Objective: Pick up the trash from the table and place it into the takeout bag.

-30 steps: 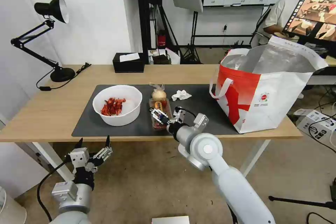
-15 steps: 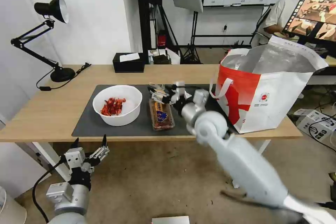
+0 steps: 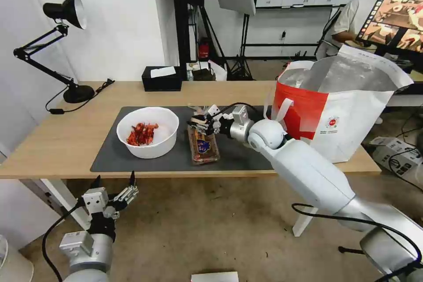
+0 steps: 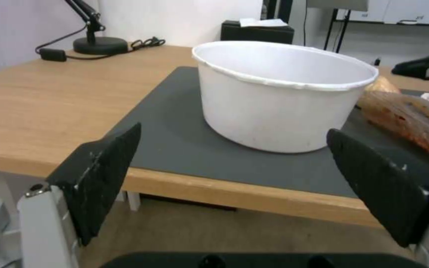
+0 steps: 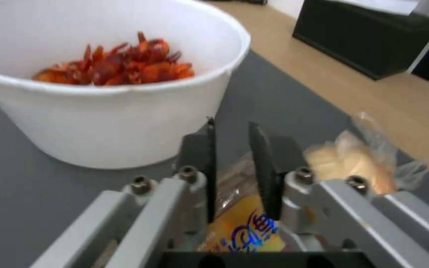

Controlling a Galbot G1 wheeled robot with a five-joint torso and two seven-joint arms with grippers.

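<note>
No text can be read with certainty in the views. The tray (image 5: 247,227) carries a yellow label with blue characters, but they are blurred and partly hidden behind the right gripper (image 5: 234,175), so they stay illegible. The bag (image 3: 348,114) shows a small round red logo (image 3: 333,122) with tiny lines of print under it, too small to make out.

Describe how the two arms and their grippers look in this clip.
Both arms are smooth light-grey shells with rounded joint housings. The right arm has a black cable looping near its base. The right gripper has silver metal linkages with visible screws and thin dark jaws. The left gripper has a white-grey body, wide black jaws with a textured face, and a black cable alongside.
</note>
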